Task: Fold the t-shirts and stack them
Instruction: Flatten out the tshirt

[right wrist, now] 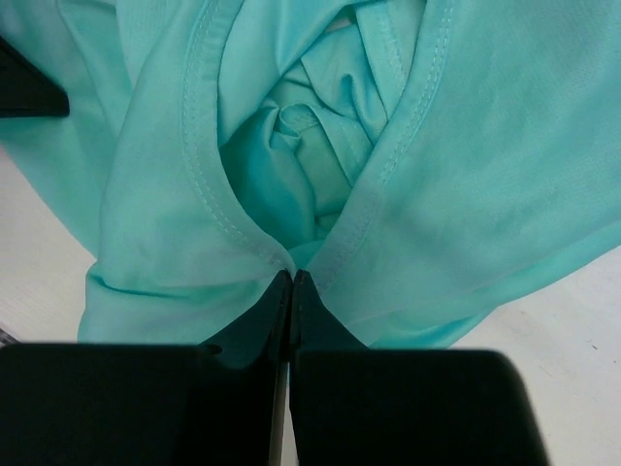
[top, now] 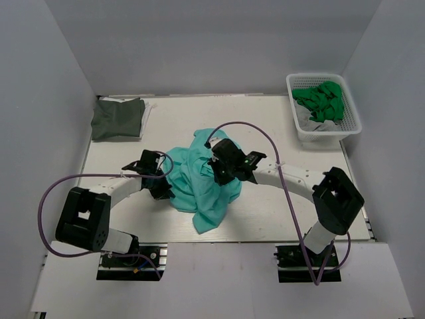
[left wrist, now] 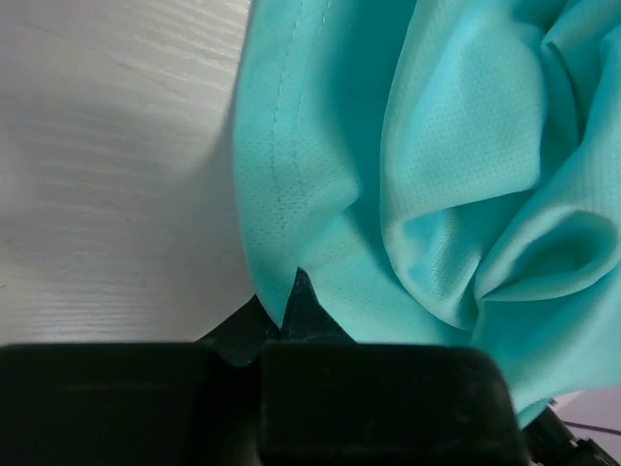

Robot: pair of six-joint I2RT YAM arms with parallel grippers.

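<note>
One shirt looks finished: a dark green t-shirt [top: 118,118] lies folded flat at the far left corner of the table [top: 279,126]. From above, a teal t-shirt [top: 199,193] sits bunched in a heap at the table's middle. The left gripper [top: 165,191] is at its left edge and the right gripper [top: 216,174] is on its upper right side. A white basket [top: 302,133] at the far right holds more green garments [top: 322,100] with something pale grey beneath. I'd judge most of the job lies ahead: this shirt is not spread out yet, let alone folded, and the basket's load waits.

At the left wrist, the fingers are pinched together on a hemmed edge of the teal cloth, with bare table off to the left.

At the right wrist, the jaws are closed tight on a stitched, banded edge, perhaps the neckline, and the cloth loops open above it.

No brand, label or print is legible in any of the three views.
</note>
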